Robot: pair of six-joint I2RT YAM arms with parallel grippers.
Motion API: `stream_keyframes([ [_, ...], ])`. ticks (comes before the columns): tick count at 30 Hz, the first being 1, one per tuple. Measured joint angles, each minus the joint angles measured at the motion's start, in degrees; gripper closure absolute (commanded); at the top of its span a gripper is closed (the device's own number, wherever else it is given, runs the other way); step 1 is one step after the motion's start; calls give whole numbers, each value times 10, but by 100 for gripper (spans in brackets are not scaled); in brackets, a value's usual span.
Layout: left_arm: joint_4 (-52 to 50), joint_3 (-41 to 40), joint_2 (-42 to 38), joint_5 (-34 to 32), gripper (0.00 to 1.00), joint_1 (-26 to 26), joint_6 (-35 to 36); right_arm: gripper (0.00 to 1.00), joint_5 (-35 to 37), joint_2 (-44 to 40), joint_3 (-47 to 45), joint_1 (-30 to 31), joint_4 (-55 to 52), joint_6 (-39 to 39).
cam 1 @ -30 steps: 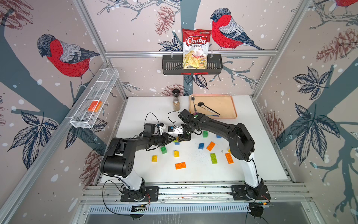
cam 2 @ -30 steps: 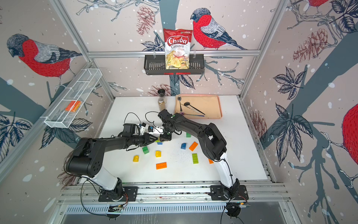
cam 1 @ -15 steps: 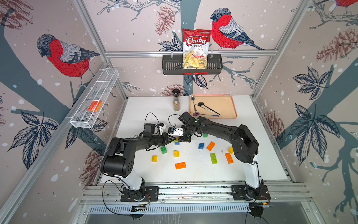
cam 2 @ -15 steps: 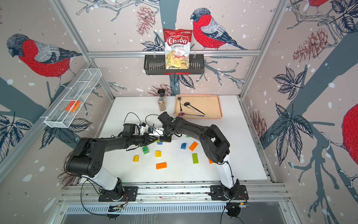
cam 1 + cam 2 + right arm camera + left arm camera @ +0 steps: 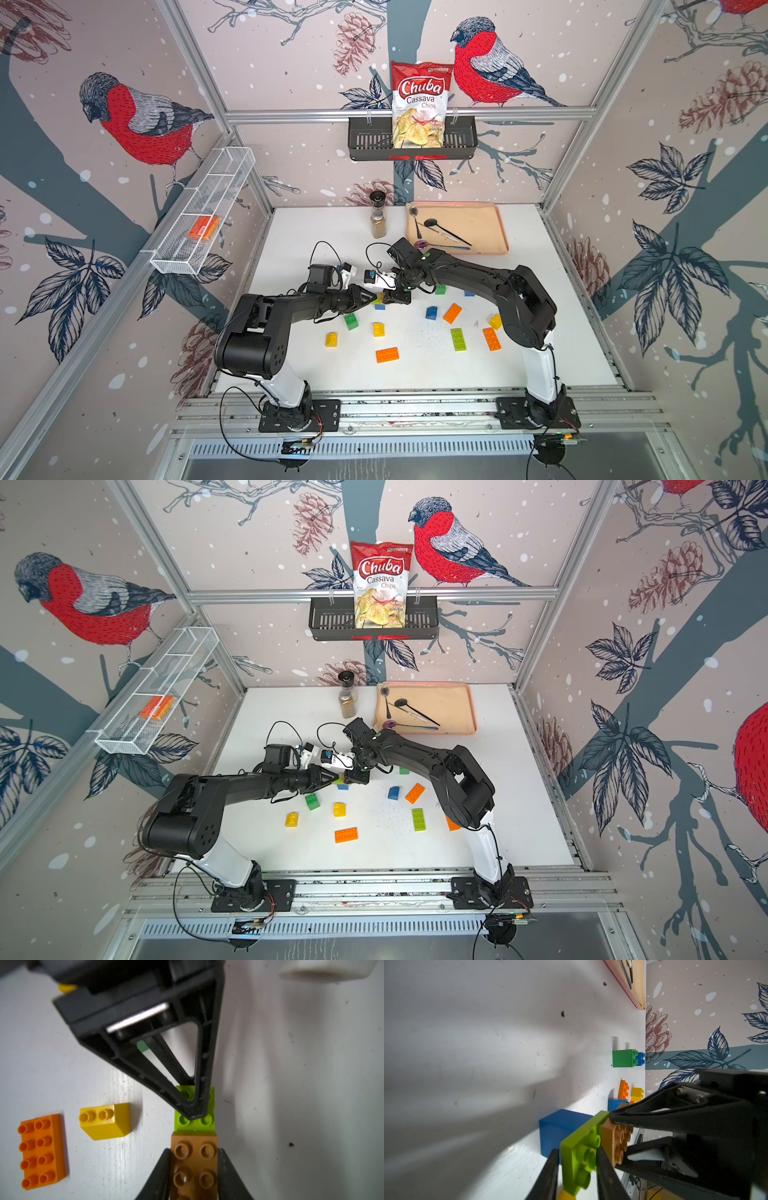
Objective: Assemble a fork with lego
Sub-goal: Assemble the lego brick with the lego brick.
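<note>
Joining seems the step in hand: my left gripper [image 5: 373, 298] clamps the lime green plate [image 5: 581, 1147], my right gripper [image 5: 193, 1152] the brown plate [image 5: 194, 1176], ends overlapping over the table [image 5: 311, 232]. Next, I'd press studs home and let go.

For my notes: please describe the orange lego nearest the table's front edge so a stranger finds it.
Start at the white table, at its front edge. The brick nearest that edge is the orange lego, lying crosswise; the other orange bricks lie farther right.
</note>
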Motion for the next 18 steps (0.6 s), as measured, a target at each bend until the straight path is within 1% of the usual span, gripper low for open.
stream_keyframes([
  [3,-4,0,0,5,70,-1,1,70,15,-11,-10,5,6,-2],
  [8,-7,-1,0,3,70,-1,1,70,19,-12,-8,7,7,-4],
  [13,-9,-1,-5,-3,67,-1,0,70,14,8,8,6,-4,-2],
  [18,-20,3,-17,-19,67,0,-1,70,4,20,15,5,-5,0],
])
